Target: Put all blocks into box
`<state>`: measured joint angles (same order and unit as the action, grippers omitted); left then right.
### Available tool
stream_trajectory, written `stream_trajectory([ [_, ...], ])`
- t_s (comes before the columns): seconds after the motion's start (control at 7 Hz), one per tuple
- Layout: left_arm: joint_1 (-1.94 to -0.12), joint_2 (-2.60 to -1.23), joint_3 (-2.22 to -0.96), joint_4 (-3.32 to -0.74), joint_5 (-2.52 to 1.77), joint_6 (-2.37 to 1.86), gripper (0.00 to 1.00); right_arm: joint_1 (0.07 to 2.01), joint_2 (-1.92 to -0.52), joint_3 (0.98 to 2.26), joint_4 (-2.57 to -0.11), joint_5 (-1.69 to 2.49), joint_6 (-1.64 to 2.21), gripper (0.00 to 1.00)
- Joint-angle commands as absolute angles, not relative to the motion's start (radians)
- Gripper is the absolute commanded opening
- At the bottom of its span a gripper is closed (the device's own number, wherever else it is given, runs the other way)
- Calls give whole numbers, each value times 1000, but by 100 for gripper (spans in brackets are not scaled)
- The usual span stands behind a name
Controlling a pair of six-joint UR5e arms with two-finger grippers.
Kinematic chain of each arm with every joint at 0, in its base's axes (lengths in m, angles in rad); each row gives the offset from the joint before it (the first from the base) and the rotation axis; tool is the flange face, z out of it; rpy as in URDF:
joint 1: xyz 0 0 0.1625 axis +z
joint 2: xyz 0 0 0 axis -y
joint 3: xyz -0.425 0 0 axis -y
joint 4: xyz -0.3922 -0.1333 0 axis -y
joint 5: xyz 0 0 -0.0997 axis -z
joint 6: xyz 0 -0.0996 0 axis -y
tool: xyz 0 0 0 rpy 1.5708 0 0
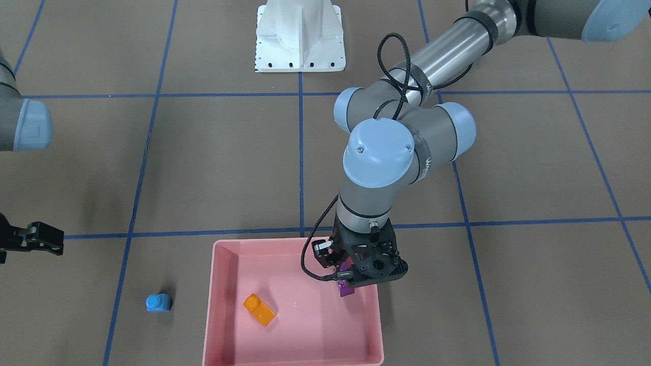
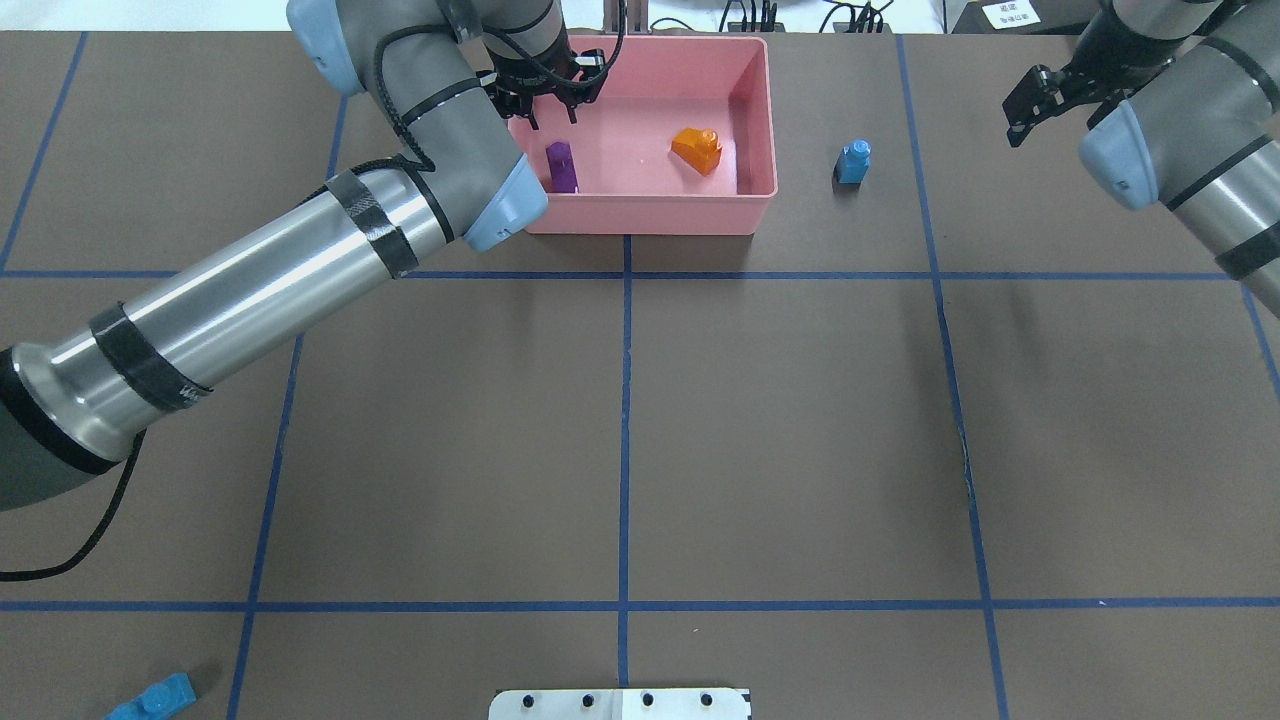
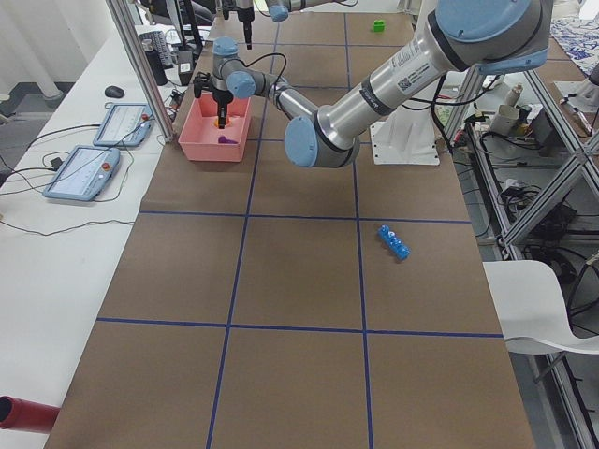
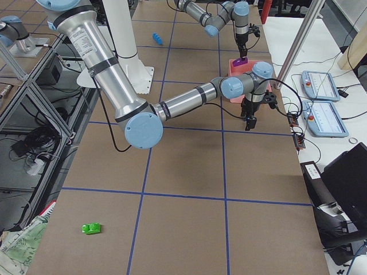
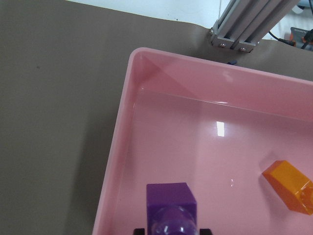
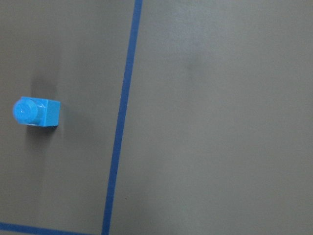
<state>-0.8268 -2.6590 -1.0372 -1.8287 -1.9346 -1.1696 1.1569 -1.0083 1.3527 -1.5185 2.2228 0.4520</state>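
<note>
The pink box (image 2: 650, 215) stands at the table's far edge. The orange block (image 2: 697, 150) lies inside it. My left gripper (image 2: 560, 135) hangs over the box's left end, opening above the purple block (image 2: 562, 167), which is low inside the box. The left wrist view shows that block (image 5: 172, 203) between the fingertips. The small blue block (image 2: 853, 161) stands on the table right of the box. My right gripper (image 2: 1022, 105) is open and empty, further right. The long blue block (image 2: 152, 697) lies near the robot's left. The green block (image 4: 91, 228) lies far off at the right end.
The white robot base (image 2: 620, 703) is at the near edge. An aluminium post (image 5: 244, 24) stands just behind the box. Two tablets (image 3: 84, 173) lie on the side bench beyond the table. Blue tape lines grid the brown table.
</note>
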Motion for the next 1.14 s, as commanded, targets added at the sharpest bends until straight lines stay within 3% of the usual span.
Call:
stream_trajectory([
  [0.0,-822,-2660,-1046,-1821,-1931,-1134,100,1099,-948,1221,-1365,2191,578,100],
  [0.29,-895,-2595,-1119,-1816,-2078,-973,100,1062,-858,1140,-1364,2161,644,100],
  [0.57,-951,-2402,-1306,-1816,-2131,-858,100,1026,-758,1047,-1359,2157,686,100],
  [1.0,-953,-2391,-1316,-1818,-2129,-854,100,979,-727,895,-1117,2100,782,100],
])
